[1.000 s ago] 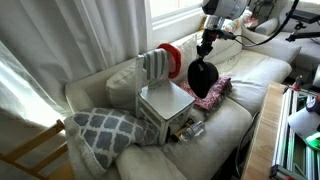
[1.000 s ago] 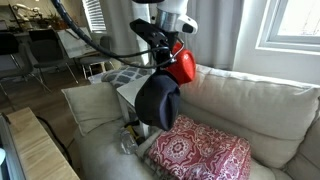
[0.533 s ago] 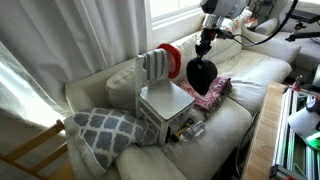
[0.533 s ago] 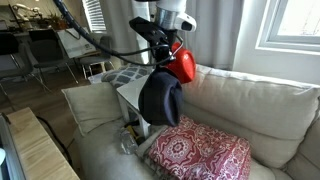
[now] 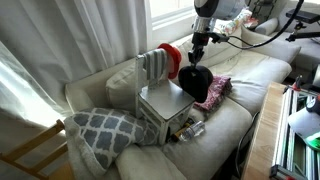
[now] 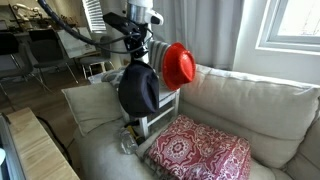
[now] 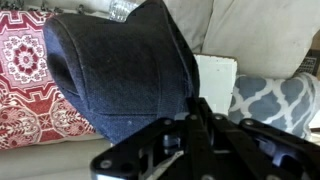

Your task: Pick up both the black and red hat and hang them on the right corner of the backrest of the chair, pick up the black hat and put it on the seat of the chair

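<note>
My gripper (image 5: pixel 197 57) is shut on the top edge of the black hat (image 5: pixel 194 83), which hangs from it in the air just off the edge of the chair's seat (image 5: pixel 166 100). It also shows in the other exterior view, gripper (image 6: pixel 139 55) and black hat (image 6: pixel 139 90), and fills the wrist view (image 7: pixel 115 75), where my gripper (image 7: pixel 197 115) pinches its edge. The red hat (image 5: pixel 172 55) hangs on a top corner of the slatted backrest (image 5: pixel 155 65); it is plain in an exterior view (image 6: pixel 180 65). The chair (image 6: pixel 158 115) stands on the sofa.
A dark red patterned cloth (image 6: pixel 200 150) lies on the sofa cushion beside the chair. A grey lattice cushion (image 5: pixel 105 130) lies on the chair's other side. A clear bottle (image 5: pixel 187 128) lies in front of the chair. A wooden table edge (image 5: pixel 262 135) borders the sofa.
My gripper has carried the black hat sideways from over the patterned cloth toward the chair, now near the seat's edge. The red hat has stayed on the backrest corner.
</note>
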`<state>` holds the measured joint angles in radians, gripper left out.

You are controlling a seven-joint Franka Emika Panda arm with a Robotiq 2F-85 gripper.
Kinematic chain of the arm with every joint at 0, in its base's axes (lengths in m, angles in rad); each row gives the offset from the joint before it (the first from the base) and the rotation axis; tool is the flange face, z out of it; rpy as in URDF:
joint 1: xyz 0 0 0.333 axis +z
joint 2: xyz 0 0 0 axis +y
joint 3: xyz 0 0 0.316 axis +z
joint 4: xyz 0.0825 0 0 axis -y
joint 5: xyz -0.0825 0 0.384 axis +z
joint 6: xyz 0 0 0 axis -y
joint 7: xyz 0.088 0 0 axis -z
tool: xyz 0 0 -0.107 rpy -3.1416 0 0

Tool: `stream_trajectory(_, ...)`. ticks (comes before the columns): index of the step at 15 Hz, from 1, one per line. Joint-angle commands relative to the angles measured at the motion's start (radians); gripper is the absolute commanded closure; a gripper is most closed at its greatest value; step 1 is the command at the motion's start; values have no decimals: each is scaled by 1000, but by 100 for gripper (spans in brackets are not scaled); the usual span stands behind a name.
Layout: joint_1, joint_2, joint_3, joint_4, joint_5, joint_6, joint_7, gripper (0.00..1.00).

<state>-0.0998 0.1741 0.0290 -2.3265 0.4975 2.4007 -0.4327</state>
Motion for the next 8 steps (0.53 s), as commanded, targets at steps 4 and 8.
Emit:
stream_trajectory(4, 77, -2, 95, -43, 51, 70, -31, 99)
stream_trajectory(8, 119, 34, 161, -49, 54, 180, -103, 99)
